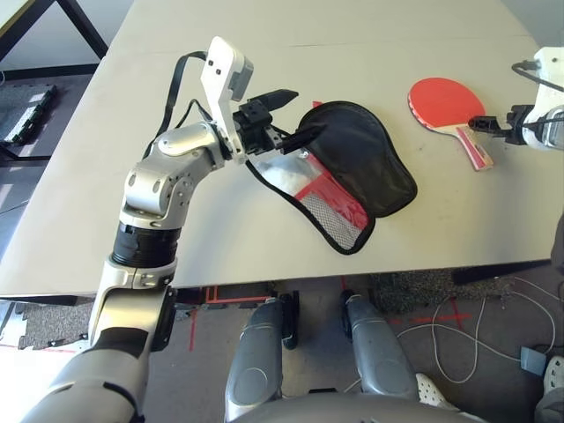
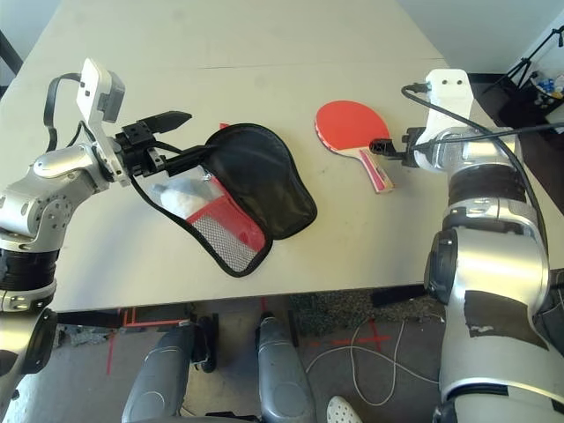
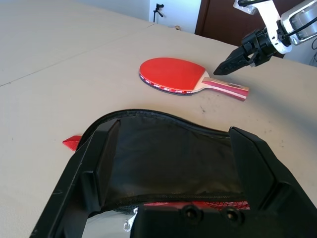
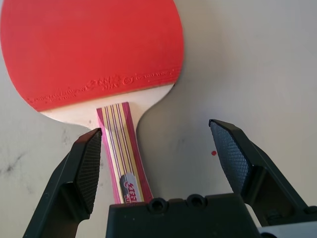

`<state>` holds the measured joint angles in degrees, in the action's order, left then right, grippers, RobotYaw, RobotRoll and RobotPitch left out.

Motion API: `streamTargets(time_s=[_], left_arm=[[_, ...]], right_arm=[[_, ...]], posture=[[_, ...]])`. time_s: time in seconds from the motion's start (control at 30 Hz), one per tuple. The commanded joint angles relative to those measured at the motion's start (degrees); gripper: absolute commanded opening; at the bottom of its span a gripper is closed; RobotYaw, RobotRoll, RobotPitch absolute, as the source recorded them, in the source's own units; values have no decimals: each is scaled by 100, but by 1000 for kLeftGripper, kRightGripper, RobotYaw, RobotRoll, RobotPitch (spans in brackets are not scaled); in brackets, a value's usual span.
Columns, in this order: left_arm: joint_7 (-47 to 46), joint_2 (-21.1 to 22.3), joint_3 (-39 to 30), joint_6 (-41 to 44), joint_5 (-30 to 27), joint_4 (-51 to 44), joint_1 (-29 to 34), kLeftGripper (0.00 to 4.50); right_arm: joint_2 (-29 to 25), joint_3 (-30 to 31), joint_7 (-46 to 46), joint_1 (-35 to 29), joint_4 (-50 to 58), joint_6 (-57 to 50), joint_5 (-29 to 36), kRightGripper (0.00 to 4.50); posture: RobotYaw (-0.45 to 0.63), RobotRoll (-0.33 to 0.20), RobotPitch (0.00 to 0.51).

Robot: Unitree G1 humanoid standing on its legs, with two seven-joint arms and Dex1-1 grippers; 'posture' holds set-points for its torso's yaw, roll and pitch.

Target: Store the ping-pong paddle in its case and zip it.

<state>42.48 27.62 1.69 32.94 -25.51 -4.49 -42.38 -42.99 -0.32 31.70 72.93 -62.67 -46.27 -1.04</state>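
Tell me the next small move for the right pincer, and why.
Probably shift the right pincer sideways to centre it on the handle of the ping-pong paddle, then lower and close. Its jaws stand open above the table, and the handle lies close to one finger rather than midway. The left pincer is already at the open case.

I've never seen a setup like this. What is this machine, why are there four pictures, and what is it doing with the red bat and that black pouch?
It is a humanoid robot with two silver arms at a table. Two pictures come from cameras in its head, looking down; the other two sit on its wrists, looking along the black fingers. The left gripper is open, both fingers in the air above the case, whose black lining faces up; it has not closed on the fabric. The right gripper hangs open over the handle of the ping-pong paddle, which lies flat on the table, not yet grasped. Nothing is held.
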Motion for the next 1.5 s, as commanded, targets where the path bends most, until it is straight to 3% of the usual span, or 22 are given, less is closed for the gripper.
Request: streamTargets(time_s=[0.03, 0.43, 0.53, 0.83, 1.2, 1.5], left_arm=[[53, -39, 141, -16, 92, -18, 47, 4500], [11, -94, 199, 36, 199, -143, 68, 4500], [5, -106, 213, 22, 217, -132, 55, 4500], [14, -130, 234, 6, 272, -100, 29, 4500], [62, -165, 242, -36, 338, -52, 29, 4500], [206, 114, 166, -62, 470, 37, -10, 4500]], right_arm=[[111, 262, 198, 102, -322, -82, -225, 4457], [512, 545, 368, 157, -861, 202, -561, 4457], [545, 540, 321, 146, -920, 253, -584, 3931], [507, 521, 284, 80, -913, 211, -590, 1214], [495, 442, 192, -85, -629, 178, -512, 1171], [588, 336, 280, -202, 526, -238, -360, 1171]], posture=[[-113, 0, 229], [-95, 0, 239], [-94, 0, 238], [-101, 0, 237], [-106, 0, 238], [-94, 0, 240]])
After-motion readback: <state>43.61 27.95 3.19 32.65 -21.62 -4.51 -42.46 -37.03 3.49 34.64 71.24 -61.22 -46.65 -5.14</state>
